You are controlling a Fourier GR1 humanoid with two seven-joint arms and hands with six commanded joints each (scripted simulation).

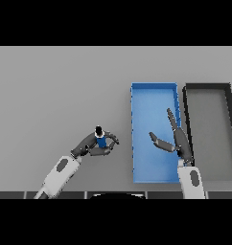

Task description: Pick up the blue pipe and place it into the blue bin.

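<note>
As you scan from left to right, you count one blue pipe (101,141), one blue bin (154,131) and one dark bin (209,131). Your left hand (96,146) curls its fingers round the pipe, left of the blue bin. Your right hand (178,139) is spread open with straight fingers over the blue bin's right part.

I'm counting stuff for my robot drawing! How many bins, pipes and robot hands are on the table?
Bins: 2, a blue bin and a black bin
Pipes: 1, a blue pipe held in the left hand
Hands: 2, the left hand and the right hand, which is open over the blue bin
Total: 5
</note>
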